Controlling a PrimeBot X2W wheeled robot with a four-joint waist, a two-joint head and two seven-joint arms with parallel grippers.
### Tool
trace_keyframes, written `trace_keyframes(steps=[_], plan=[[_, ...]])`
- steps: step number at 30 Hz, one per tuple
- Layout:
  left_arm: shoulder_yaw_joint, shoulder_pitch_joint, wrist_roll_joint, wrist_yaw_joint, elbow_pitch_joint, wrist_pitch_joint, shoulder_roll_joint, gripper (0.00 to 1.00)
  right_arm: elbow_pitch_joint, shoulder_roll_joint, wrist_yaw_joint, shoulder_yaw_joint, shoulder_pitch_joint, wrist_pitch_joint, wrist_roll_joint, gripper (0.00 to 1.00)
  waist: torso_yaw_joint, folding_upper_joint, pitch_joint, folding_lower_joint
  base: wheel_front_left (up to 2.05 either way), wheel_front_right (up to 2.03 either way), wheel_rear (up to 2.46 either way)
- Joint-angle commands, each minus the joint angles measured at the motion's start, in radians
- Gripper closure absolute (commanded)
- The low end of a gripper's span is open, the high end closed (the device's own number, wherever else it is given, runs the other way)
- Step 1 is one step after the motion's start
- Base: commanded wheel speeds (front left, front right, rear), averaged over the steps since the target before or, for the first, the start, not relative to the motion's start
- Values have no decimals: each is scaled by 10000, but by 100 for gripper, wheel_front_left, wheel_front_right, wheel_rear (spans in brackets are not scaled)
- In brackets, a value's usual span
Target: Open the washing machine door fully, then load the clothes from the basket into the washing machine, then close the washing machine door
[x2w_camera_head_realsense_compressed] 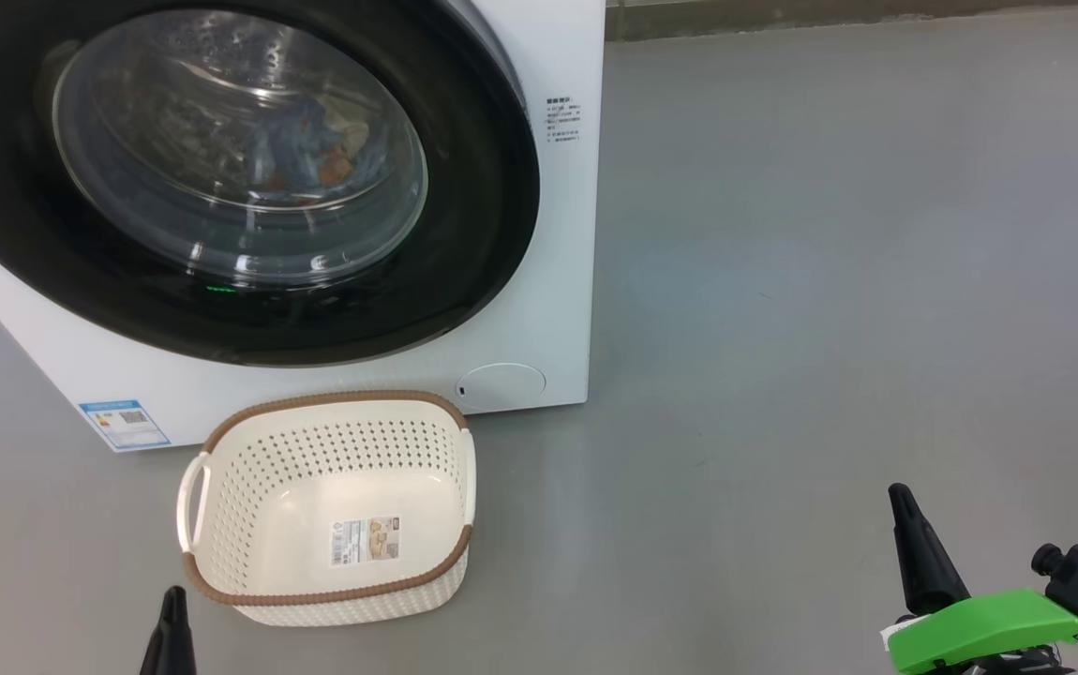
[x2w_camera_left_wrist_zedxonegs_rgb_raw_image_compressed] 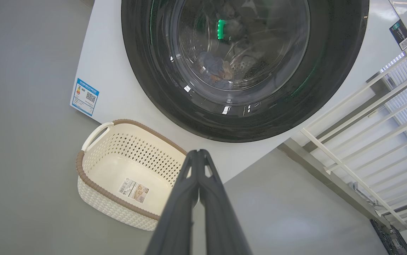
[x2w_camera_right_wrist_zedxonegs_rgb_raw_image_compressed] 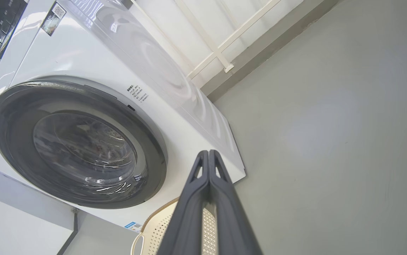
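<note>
Looking at a finished job, I'd say: the washing machine door (x2w_camera_head_realsense_compressed: 239, 159) sits flush against the washing machine (x2w_camera_head_realsense_compressed: 558, 281), and the clothes (x2w_camera_head_realsense_compressed: 314, 150) lie inside the drum (x2w_camera_left_wrist_zedxonegs_rgb_raw_image_compressed: 240, 65), blue fabric with orange-brown flecks seen through the glass. The basket (x2w_camera_head_realsense_compressed: 333, 441) stands bare on the floor (x2w_camera_head_realsense_compressed: 830, 281) just in front of the machine, its label (x2w_camera_head_realsense_compressed: 366, 541) showing on the bottom. Nothing seems left to do. Glossy black ring, bulging clear bowl, smooth white cabinet. The basket is perforated cream plastic, round-cornered, with a brown woven-look rim. Left gripper (x2w_camera_left_wrist_zedxonegs_rgb_raw_image_compressed: 199, 152) and right gripper (x2w_camera_right_wrist_zedxonegs_rgb_raw_image_compressed: 208, 152) are both pinched tight on nothing, hovering clear of everything.
</note>
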Motion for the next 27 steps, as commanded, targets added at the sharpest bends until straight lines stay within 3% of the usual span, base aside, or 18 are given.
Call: trace_keyframes(steps=[1, 27], plan=[[196, -490, -273, -13, -186, 65, 175, 100, -231, -39, -11, 79, -311, 49, 293, 100, -2, 0, -1, -1, 0, 0, 0], [299, -938, -3373, -20, -58, 843, 234, 100, -203, -38, -17, -116, -381, 844, 3375, 100, -61, 0, -39, -1, 0, 0, 0]])
